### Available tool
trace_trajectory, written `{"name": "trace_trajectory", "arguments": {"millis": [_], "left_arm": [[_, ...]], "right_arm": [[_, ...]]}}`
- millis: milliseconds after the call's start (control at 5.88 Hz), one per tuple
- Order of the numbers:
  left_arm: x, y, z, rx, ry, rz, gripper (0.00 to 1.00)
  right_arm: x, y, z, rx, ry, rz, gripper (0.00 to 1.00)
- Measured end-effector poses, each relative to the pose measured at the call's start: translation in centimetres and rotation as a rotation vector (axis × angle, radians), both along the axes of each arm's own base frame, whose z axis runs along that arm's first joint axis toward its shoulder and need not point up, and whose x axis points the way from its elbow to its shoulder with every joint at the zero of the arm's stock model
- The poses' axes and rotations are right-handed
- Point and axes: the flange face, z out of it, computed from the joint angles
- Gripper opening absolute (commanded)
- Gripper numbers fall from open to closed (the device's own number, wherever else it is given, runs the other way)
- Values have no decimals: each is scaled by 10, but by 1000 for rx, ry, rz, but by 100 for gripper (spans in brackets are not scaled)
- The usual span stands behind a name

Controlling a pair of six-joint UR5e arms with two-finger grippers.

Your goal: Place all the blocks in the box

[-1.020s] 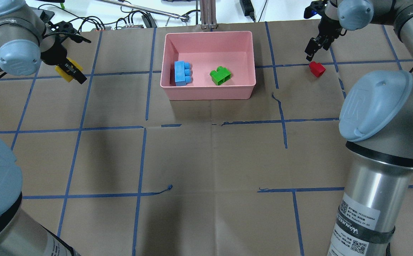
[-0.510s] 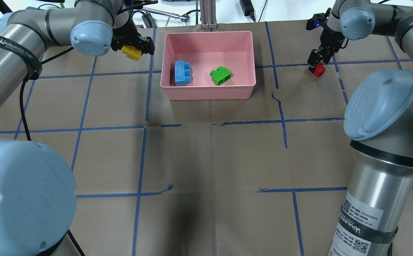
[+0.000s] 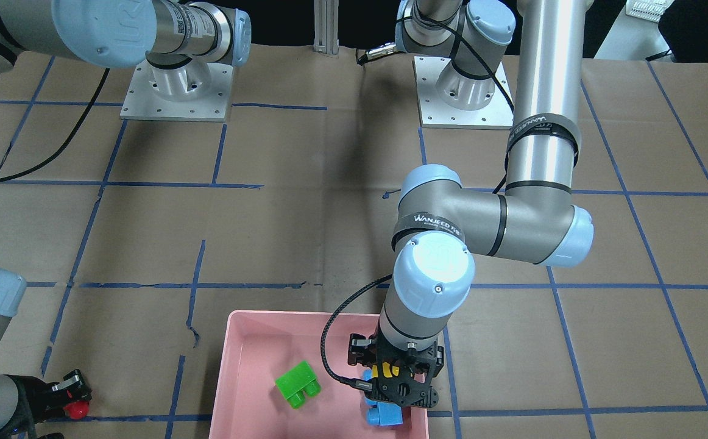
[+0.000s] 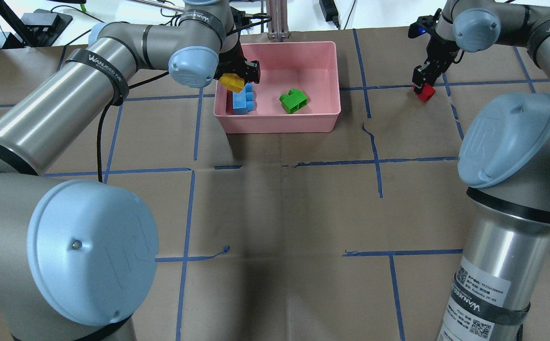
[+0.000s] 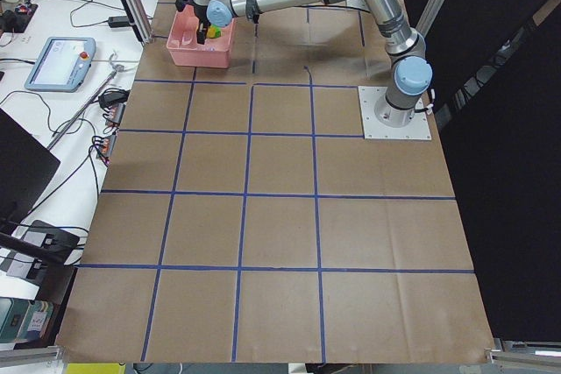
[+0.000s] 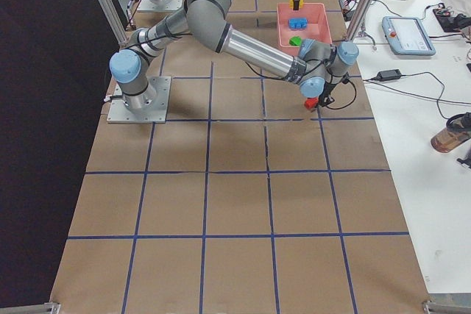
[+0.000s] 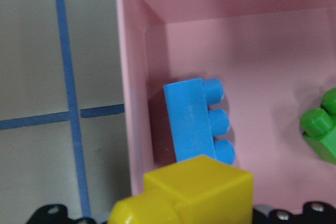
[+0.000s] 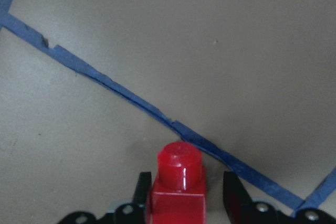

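The pink box (image 4: 324, 124) stands at the table's far middle. A light-blue block (image 4: 242, 100) and a green block (image 4: 294, 101) lie inside it. My left gripper (image 4: 238, 78) is opening, with the yellow block (image 4: 232, 83) still between its fingers above the box's left end, just over the blue block (image 7: 195, 121). The yellow block fills the bottom of the left wrist view (image 7: 194, 192). The red block (image 4: 425, 91) sits on the table right of the box. My right gripper (image 8: 181, 195) is down around the red block (image 8: 178, 179), jaws on either side, with a gap at one finger (image 8: 234, 192).
Brown paper with a grid of blue tape lines (image 4: 377, 161) covers the table. Cables and tools (image 4: 185, 26) lie beyond the far edge. The two arm bases (image 3: 174, 82) stand on the robot's side.
My left arm has carried the yellow block rightward from the table's left to over the box's left end. My right gripper has come down around the red block.
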Motion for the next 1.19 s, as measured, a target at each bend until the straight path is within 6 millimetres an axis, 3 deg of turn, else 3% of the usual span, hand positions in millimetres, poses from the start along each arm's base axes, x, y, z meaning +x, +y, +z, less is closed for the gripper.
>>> {"name": "trace_trajectory", "arguments": {"millis": [340,510,850,1020,1190], "left_arm": [[5,3,23,-12,1,9,100],[29,6,44,5,-3,40,100],[95,28,105,71,-12,126,100],[129,41,133,99,-12,171,100],[151,53,154,113,-15,200,100]], "right_arm": [[-1,-2,5,-16,7,1,25],[-1,-4,18,-40,12,-1,25],[14,3,86,-103,29,-45,26],[35,16,130,-118,34,-102,26],[72,29,165,-125,36,-172,26]]}}
